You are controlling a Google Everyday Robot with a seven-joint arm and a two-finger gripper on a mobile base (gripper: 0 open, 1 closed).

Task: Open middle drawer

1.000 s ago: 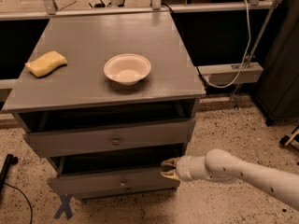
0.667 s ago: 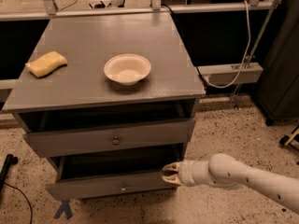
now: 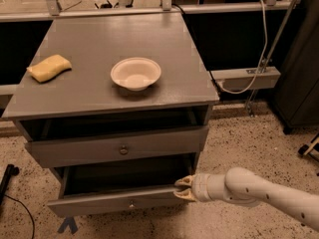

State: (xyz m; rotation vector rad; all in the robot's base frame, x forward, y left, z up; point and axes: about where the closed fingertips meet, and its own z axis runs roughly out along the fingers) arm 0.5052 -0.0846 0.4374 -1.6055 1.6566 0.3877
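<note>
The hand (image 3: 182, 188) sits low, its 2 fingers (image 3: 185, 180) parting and letting go of the right end of the middle drawer (image 3: 99, 203). The drawer's grey front runs off to the left of the hand and stands well out, with the inside dark. Just above the hand the top drawer (image 3: 75, 153) is slightly out, and higher still on the tabletop (image 3: 99, 39) rest a white bowl (image 3: 135, 73) and, further left, a yellow sponge (image 3: 49, 67).

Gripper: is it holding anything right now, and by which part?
No: the gripper is letting go of the middle drawer at the right end of its front panel, with its fingers opening at the top edge.
</note>
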